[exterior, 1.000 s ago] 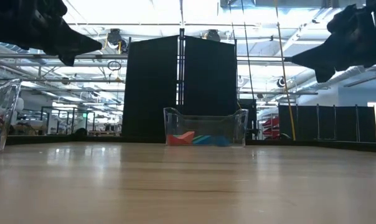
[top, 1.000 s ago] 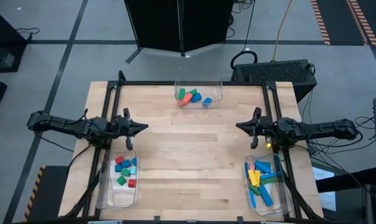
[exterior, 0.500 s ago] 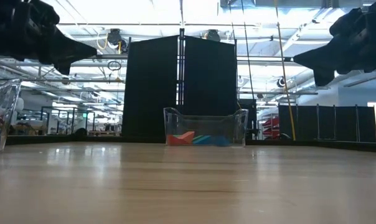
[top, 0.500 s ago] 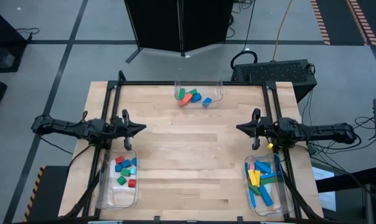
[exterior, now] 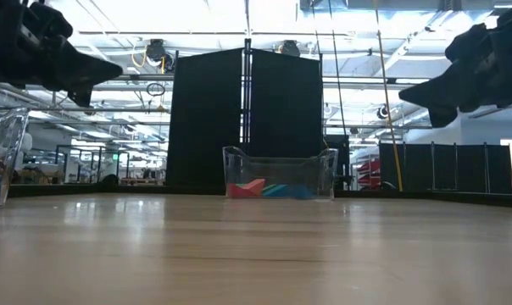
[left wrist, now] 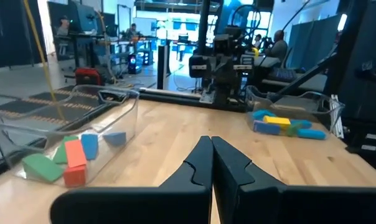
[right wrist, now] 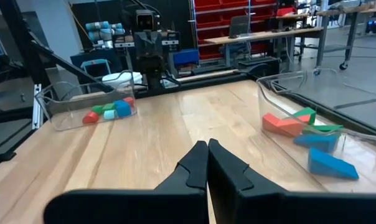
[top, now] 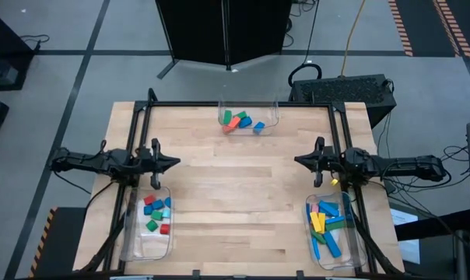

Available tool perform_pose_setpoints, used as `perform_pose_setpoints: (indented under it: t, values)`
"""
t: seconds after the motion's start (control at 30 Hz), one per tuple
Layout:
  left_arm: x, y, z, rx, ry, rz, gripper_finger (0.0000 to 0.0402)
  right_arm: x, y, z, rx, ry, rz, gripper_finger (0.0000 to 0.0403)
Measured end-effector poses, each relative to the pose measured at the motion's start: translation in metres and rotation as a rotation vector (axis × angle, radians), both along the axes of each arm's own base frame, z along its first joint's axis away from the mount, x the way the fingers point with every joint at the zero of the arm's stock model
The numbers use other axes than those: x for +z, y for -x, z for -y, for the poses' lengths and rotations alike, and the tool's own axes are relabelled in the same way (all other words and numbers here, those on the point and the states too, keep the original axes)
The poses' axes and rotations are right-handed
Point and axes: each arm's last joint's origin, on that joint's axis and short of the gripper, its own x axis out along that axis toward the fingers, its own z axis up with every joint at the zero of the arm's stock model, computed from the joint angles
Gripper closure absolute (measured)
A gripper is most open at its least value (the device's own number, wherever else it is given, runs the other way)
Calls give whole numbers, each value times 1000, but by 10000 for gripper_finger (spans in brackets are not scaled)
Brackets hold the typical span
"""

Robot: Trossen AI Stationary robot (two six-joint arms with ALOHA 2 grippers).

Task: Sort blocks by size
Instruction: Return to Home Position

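The blocks lie in three clear bins: medium pieces [top: 240, 120] in the bin at the far middle, small cubes [top: 156, 212] in the bin at the near left, long bars [top: 326, 222] in the bin at the near right. My left gripper [top: 175, 162] hovers shut above the table's left side, just beyond the cube bin, pointing level toward the right. My right gripper [top: 298, 161] hovers shut at the right side, beyond the bar bin, pointing level toward the left. In the wrist views both pairs of fingers [left wrist: 210, 163] [right wrist: 208, 163] are closed with nothing between them.
A black frame [top: 243, 104] runs along the table's far edge and down both sides. The bare wooden table top [top: 235, 194] stretches between the two grippers and the three bins. Beyond the far edge stand a dark screen [exterior: 247, 119] and a black box [top: 348, 92].
My left gripper has drawn back toward the table's left edge and sunk a little, staying shut and level. My right gripper has hardly moved. The blocks and bins have stayed where they were.
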Motion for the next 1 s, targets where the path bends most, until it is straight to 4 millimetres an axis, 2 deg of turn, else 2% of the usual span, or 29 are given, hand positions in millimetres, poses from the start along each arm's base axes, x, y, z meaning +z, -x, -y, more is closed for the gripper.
perform_pose_setpoints:
  t: [0.27,0.63,1.0]
  values:
    - [-4,-2,2,-64,-54,-1,402,-5,0,0,-13,5,-48,403]
    - [-11,-6,5,-142,-126,-74,401,-6,0,-1,25,100,-77,403]
    - [-7,-4,2,-53,-132,-36,402,0,1,-1,11,110,-22,403]
